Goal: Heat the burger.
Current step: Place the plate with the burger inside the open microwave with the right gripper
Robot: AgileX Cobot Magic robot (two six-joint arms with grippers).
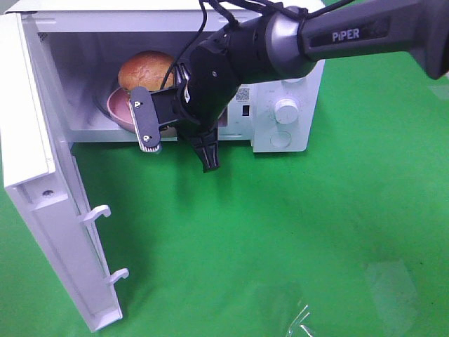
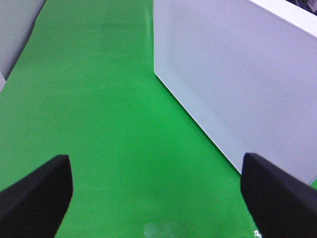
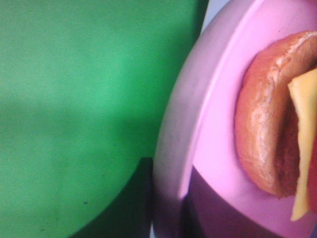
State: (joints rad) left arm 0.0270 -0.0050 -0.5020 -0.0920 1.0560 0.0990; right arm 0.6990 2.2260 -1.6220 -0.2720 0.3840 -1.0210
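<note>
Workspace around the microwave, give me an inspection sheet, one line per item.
Surface: green cloth.
Job's things: burger on pink plate inside microwave; door swung open.
Clutter: clear plastic scrap near the front edge.
Grippers: right gripper at the microwave opening by the plate, grip unclear; left gripper open over bare cloth.
Cables: black cable along the right arm.
Surroundings: nothing seen.

Right arm (image 1: 351, 35) is showing a dark grey glossy shell with white "PIPER" lettering; black cables are trailing over the wrist. Right gripper (image 1: 179, 144) is showing black fingers; one is carrying two small screws and a pale ribbed pad. Left gripper (image 2: 158, 198) fingers (image 2: 34, 198) are appearing matte black.
</note>
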